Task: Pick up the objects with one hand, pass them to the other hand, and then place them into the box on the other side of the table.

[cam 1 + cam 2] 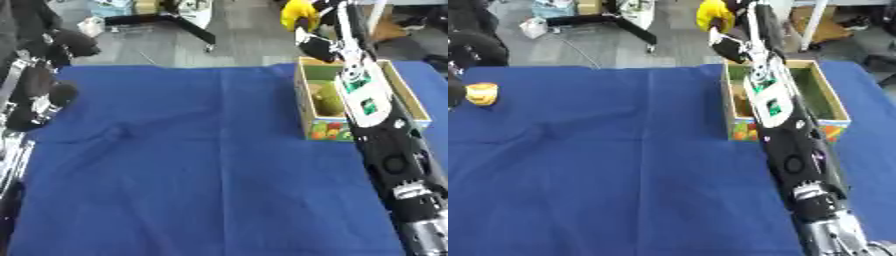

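My right arm runs from the lower right corner up over the open cardboard box (831,107), which stands at the right of the blue cloth. My right hand (750,30) is raised beyond the box's far edge, its fingers curled on a yellow object (713,15). A greenish-brown fruit (328,100) lies inside the box on its green floor. A small yellow-orange object (481,94) sits on the cloth at the far left. My left hand (470,50) shows as dark shapes just above that object at the left edge; its fingers are not clear.
The blue cloth (192,165) covers the table, with a crease left of centre. Beyond the far edge is grey floor with a black stand (166,22) and some clutter. My left arm (39,90) fills the left border.
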`<state>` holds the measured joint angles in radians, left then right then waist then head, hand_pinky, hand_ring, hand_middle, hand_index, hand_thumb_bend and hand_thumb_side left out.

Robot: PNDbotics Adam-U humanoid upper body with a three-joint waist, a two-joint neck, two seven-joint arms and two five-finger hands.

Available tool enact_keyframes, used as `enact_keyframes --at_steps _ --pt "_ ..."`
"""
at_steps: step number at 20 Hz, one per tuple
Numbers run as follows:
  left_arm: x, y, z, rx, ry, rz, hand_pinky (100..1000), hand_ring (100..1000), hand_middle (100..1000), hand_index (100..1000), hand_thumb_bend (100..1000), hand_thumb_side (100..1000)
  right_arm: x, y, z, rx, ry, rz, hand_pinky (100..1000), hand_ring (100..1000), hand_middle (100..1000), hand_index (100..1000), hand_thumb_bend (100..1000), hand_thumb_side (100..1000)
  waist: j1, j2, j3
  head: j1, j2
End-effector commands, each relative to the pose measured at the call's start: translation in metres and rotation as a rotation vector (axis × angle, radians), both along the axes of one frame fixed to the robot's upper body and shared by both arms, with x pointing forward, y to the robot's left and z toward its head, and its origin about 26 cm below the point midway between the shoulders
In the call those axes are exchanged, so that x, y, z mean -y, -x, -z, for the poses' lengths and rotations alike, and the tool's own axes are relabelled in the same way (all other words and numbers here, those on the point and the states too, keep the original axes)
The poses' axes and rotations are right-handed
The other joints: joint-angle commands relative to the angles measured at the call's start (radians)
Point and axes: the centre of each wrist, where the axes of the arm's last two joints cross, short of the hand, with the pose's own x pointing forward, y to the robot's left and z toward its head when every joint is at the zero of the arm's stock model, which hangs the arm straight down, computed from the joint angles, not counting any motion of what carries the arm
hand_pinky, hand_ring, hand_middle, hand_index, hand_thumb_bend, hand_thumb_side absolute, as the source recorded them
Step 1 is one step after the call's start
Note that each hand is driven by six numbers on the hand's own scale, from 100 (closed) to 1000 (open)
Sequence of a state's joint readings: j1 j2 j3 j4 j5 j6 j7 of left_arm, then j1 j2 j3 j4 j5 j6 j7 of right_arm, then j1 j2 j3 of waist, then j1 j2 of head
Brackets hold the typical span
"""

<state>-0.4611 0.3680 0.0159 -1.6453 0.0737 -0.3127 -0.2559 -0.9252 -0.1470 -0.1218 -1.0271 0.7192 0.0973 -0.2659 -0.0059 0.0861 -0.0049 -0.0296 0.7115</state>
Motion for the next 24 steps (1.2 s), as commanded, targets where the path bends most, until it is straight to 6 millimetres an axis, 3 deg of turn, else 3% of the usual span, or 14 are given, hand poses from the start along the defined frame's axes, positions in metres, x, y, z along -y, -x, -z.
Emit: enact_keyframes --at_steps 1,8,11,12,13,14,15,18,20,23,24 --pt "-0.001 0.002 -0.010 0.028 -0.009 0.001 808 705 666 741 681 644 0.017 -0.008 -0.002 -0.009 -0.004 0.122 698 591 606 352 150 100 0.016 -0.017 0.003 -0.009 -0.005" --pt "-0.003 0.002 -0.007 0.016 -0.011 -0.004 808 704 663 740 675 651 0.042 -0.012 0.020 -0.103 -0.007 0.408 697 594 607 369 184 100 0.015 -0.017 0.002 -0.012 -0.010" --pt "-0.005 0.002 -0.006 0.008 -0.013 -0.008 808 703 661 740 671 654 0.053 -0.012 0.026 -0.139 0.002 0.531 701 605 619 485 238 100 0.015 -0.018 -0.001 -0.012 -0.013" --pt "-0.005 0.002 -0.005 0.007 -0.014 -0.008 808 703 661 740 673 657 0.056 -0.012 0.029 -0.155 0.002 0.558 709 620 641 594 294 100 0.015 -0.018 -0.002 -0.012 -0.014" --pt "-0.005 0.002 -0.005 0.006 -0.015 -0.008 809 703 661 740 673 657 0.059 -0.013 0.031 -0.172 0.006 0.576 713 625 648 613 304 106 0.014 -0.018 -0.003 -0.013 -0.014" --pt "-0.005 0.002 -0.005 0.005 -0.016 -0.008 809 703 660 740 674 657 0.061 -0.013 0.033 -0.189 0.013 0.590 727 646 675 672 371 168 0.014 -0.018 -0.004 -0.013 -0.015" --pt "-0.005 0.002 -0.005 0.004 -0.017 -0.008 808 703 660 740 674 657 0.063 -0.013 0.035 -0.203 0.022 0.602 730 650 679 680 383 178 0.013 -0.019 -0.005 -0.013 -0.016" --pt "-0.006 0.002 -0.004 0.002 -0.018 -0.009 808 702 659 740 676 657 0.067 -0.012 0.039 -0.238 0.037 0.611 744 691 736 798 573 308 0.013 -0.019 -0.006 -0.013 -0.018" --pt "-0.006 0.002 -0.004 0.001 -0.019 -0.010 808 702 659 740 678 657 0.068 -0.012 0.040 -0.243 0.043 0.604 743 692 738 820 638 374 0.013 -0.019 -0.007 -0.013 -0.019" --pt "-0.007 0.002 -0.003 -0.002 -0.020 -0.014 807 701 658 740 676 656 0.065 -0.010 0.035 -0.199 0.036 0.583 739 689 737 827 622 392 0.014 -0.019 -0.007 -0.011 -0.020" --pt "-0.008 0.002 -0.003 -0.002 -0.020 -0.016 807 701 658 741 675 655 0.062 -0.009 0.031 -0.170 0.030 0.562 737 686 734 824 557 357 0.014 -0.019 -0.006 -0.010 -0.020"
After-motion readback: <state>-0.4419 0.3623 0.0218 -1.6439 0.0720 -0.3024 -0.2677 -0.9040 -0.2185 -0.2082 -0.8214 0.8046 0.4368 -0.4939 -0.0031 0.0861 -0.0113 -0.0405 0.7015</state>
